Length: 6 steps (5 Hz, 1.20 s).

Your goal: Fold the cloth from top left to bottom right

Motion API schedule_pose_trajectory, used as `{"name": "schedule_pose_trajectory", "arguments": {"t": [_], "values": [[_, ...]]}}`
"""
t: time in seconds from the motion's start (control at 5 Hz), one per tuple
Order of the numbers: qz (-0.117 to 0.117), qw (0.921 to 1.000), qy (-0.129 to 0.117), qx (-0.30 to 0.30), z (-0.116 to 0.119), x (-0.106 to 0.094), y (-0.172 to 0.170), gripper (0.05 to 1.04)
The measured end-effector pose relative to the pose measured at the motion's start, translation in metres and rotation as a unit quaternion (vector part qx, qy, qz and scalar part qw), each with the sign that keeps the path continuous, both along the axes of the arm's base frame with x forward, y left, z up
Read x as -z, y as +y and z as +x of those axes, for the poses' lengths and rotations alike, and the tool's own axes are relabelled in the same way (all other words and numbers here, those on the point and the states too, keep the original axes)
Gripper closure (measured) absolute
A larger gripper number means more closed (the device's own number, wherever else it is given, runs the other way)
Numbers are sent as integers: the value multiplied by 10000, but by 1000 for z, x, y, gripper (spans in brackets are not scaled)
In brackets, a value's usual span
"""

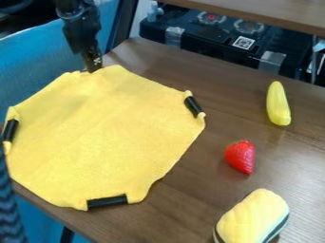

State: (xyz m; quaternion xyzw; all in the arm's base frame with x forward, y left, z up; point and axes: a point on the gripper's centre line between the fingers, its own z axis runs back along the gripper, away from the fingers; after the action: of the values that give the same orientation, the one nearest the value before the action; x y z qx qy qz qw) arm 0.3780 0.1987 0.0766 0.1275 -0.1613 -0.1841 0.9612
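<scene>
Though unclear whether apart or together, black gripper (93, 68) right at the top edge of the yellow cloth (105, 137).

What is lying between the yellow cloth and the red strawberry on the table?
Between the cloth and the strawberry lies bare brown tabletop, seen in the camera view.

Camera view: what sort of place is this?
Probably a robotics lab: a black robot arm hangs over a brown wood-grain table, dark equipment with strips of tape stands beyond it, and a toy-like red strawberry lies on the table.
</scene>
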Motion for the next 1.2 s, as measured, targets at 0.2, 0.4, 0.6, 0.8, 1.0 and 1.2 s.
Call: {"name": "schedule_pose_trajectory", "arguments": {"t": [0.2, 0.4, 0.6, 0.8, 1.0, 1.2], "values": [[113, 9999, 100, -27, 6, 11, 7, 84], [147, 9997, 158, -76, 14, 14, 14, 84], [195, 9995, 196, -117, 20, 18, 19, 84], [219, 9992, 305, -107, 24, 28, 20, 84], [233, 9990, 355, -121, 31, 31, 21, 84], [269, 9986, 432, -172, 35, 37, 24, 83]]}}
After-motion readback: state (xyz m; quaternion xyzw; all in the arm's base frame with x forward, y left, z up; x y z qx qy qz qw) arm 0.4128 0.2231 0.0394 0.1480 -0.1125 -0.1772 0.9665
